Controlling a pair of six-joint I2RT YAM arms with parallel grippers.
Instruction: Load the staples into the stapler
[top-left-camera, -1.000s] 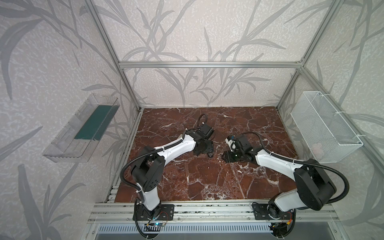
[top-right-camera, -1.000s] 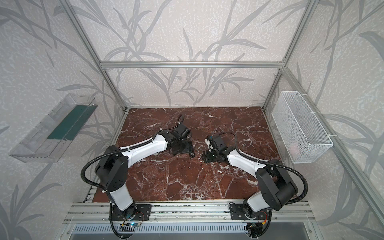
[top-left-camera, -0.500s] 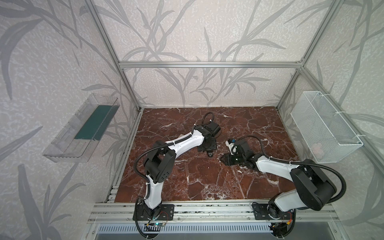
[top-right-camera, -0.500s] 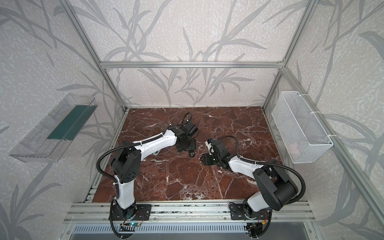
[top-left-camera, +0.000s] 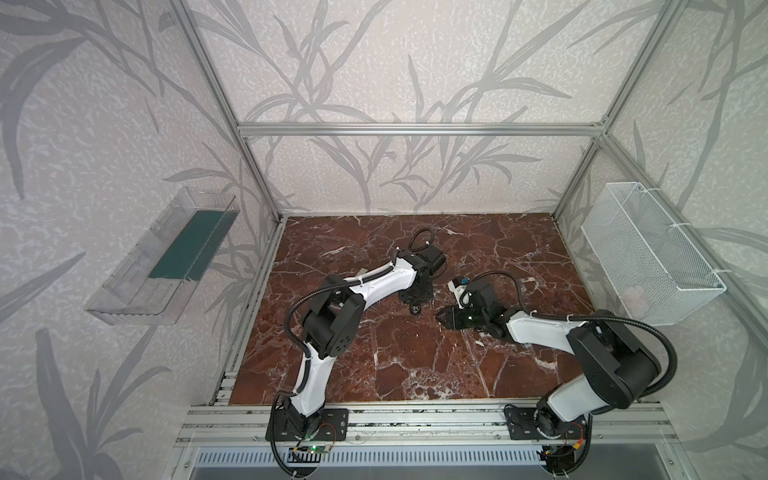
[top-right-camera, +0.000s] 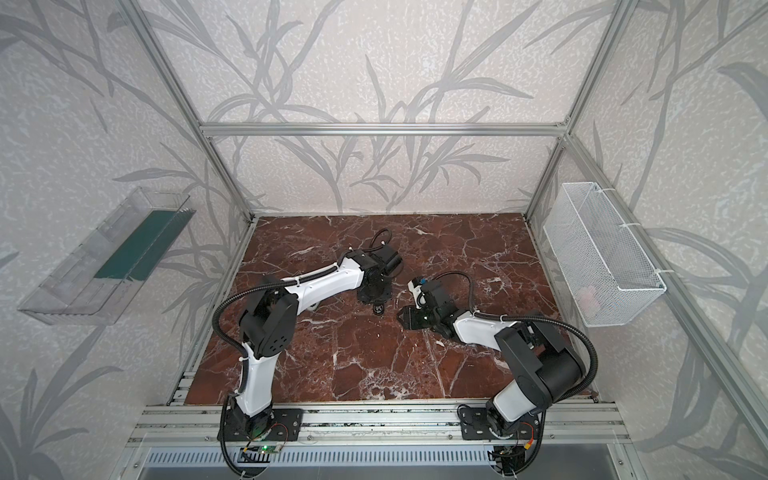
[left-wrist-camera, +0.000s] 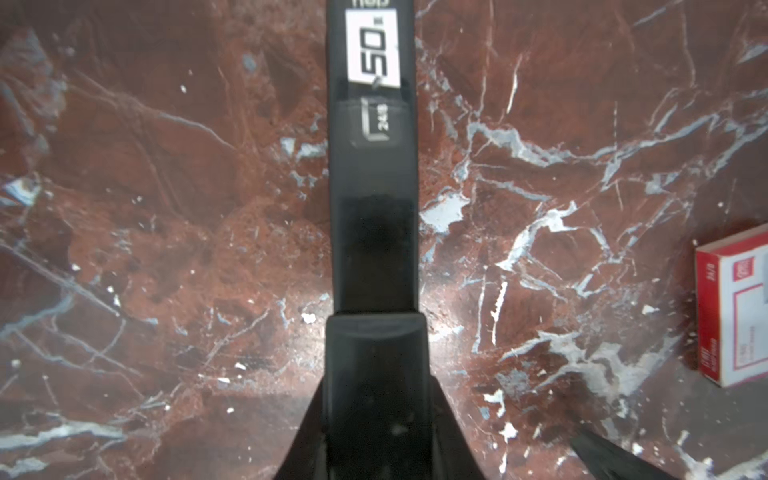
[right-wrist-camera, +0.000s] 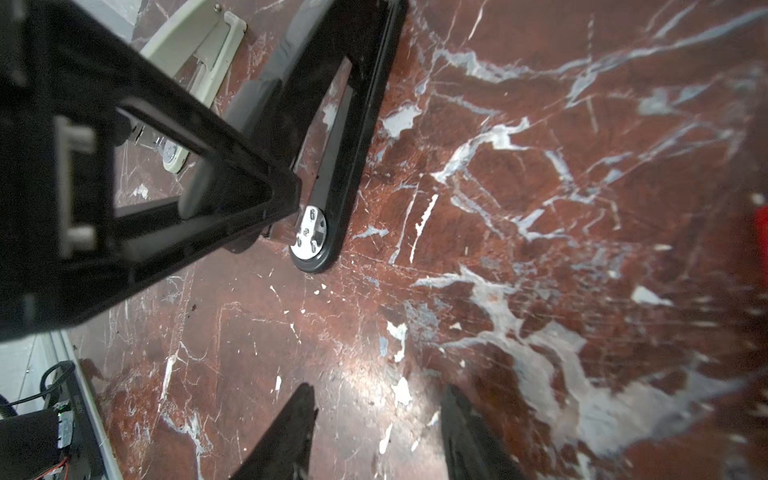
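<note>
A black stapler (left-wrist-camera: 372, 174) with a white label lies flat on the marble, and my left gripper (left-wrist-camera: 376, 386) is shut on its sides. In both top views that gripper (top-left-camera: 415, 296) (top-right-camera: 375, 295) points down onto it, with only the stapler's end (top-left-camera: 414, 308) showing. My right gripper (right-wrist-camera: 380, 415) is open and empty, low over bare marble just short of the stapler's metal anvil end (right-wrist-camera: 309, 235). In a top view it (top-left-camera: 441, 318) sits right of the stapler. The staples are hidden; only their white and red box (left-wrist-camera: 735, 316) shows, lying beside the stapler.
A white stapler (right-wrist-camera: 195, 54) lies beyond the black one, behind my left gripper. A wire basket (top-left-camera: 648, 253) hangs on the right wall and a clear tray (top-left-camera: 166, 257) on the left wall. Aluminium rails (top-left-camera: 415, 419) run along the front edge.
My left arm's elbow has swung right and its jaws have closed onto the black stapler. The right gripper has slid slightly toward the front and narrowed a little.
</note>
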